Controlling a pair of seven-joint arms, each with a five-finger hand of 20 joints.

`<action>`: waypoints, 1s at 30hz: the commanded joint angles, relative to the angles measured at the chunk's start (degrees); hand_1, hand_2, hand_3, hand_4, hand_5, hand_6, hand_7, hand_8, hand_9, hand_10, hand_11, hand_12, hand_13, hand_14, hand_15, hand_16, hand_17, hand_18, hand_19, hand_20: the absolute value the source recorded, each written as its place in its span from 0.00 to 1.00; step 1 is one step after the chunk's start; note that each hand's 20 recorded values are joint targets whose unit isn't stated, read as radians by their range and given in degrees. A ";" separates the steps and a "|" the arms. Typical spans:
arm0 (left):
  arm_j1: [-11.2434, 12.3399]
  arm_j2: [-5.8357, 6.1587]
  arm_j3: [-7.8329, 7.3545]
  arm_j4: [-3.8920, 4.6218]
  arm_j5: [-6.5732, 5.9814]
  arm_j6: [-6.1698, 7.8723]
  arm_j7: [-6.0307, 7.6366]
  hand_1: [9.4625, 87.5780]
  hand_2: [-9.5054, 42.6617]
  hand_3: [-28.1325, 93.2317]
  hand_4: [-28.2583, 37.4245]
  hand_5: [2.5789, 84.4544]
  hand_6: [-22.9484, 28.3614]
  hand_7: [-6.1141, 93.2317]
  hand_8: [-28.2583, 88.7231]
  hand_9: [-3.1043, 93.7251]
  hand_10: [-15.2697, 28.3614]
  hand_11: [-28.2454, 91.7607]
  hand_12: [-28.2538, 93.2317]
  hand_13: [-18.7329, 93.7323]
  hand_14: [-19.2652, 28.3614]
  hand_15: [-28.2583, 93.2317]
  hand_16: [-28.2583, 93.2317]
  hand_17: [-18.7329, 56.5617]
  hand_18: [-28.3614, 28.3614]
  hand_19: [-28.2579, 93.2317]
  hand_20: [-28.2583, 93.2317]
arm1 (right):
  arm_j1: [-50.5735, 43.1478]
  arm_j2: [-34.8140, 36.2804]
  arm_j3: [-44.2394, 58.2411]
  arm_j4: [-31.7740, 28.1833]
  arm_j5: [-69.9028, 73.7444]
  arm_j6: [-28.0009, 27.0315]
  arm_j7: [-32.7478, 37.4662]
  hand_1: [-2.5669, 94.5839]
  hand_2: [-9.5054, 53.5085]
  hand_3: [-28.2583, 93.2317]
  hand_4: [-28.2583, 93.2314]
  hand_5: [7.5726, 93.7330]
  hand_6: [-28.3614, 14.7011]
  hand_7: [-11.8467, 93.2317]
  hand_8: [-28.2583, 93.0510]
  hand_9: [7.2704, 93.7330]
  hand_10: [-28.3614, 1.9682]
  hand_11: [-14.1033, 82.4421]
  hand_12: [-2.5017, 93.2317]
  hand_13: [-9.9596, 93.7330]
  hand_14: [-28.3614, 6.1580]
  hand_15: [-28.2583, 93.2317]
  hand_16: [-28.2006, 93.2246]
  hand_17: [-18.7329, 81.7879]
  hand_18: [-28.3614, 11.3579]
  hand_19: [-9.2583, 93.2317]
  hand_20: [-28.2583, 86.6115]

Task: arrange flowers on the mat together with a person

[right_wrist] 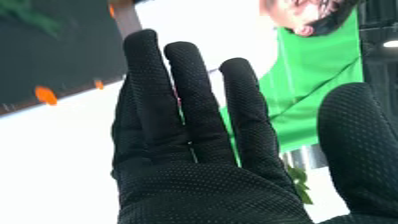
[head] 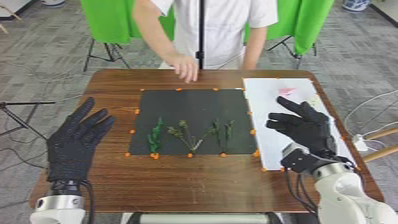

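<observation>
Past the loose fingers of the right hand [head: 308,132], the pink flower [head: 286,91] seems light and squashy; pinch it low. The left hand [head: 71,146] is loose too.

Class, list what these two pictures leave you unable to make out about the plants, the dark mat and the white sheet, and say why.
- Pink patch, head view: too small to tell its petals.
- White sheet, head view: partly covered by the right hand.
- Green leaves, right wrist view: partly hidden by the glove.
- Dark mat, right wrist view: cut off by the edge; the green sprig there is blurred.
</observation>
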 commanded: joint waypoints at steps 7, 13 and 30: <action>0.25 -0.20 0.13 0.15 -0.21 0.14 -0.87 0.15 0.35 0.88 0.01 0.42 0.63 0.17 0.16 0.40 0.83 0.42 0.31 0.41 0.98 0.62 0.15 0.15 0.91 0.69 0.24 | 3.86 7.77 -3.63 -0.96 -36.57 5.64 14.07 0.25 0.25 0.91 0.00 0.52 0.58 0.23 0.13 0.64 0.30 0.44 0.16 0.64 0.33 0.78 0.28 0.34 0.21 0.81 0.37; 0.28 -0.18 0.31 0.17 -0.67 -0.03 -0.75 0.15 0.35 0.88 0.01 0.42 0.63 0.17 0.16 0.40 0.83 0.43 0.31 0.41 0.98 0.62 0.15 0.15 0.91 0.69 0.24 | 9.96 13.65 -11.34 2.44 -59.65 2.93 25.79 0.26 0.19 0.90 0.00 0.49 0.60 0.24 0.12 0.60 0.30 0.41 0.15 0.61 0.31 0.74 0.28 0.33 0.20 0.80 0.35; 0.17 0.28 0.37 -0.07 -0.99 -0.02 -0.56 0.15 0.35 0.88 0.02 0.43 0.64 0.18 0.16 0.40 0.84 0.43 0.31 0.41 0.98 0.63 0.15 0.15 0.91 0.70 0.24 | 19.57 17.20 -22.75 11.34 -83.19 -6.10 34.10 0.32 0.12 0.89 0.00 0.45 0.64 0.23 0.13 0.61 0.31 0.44 0.16 0.63 0.36 0.77 0.28 0.34 0.20 0.81 0.33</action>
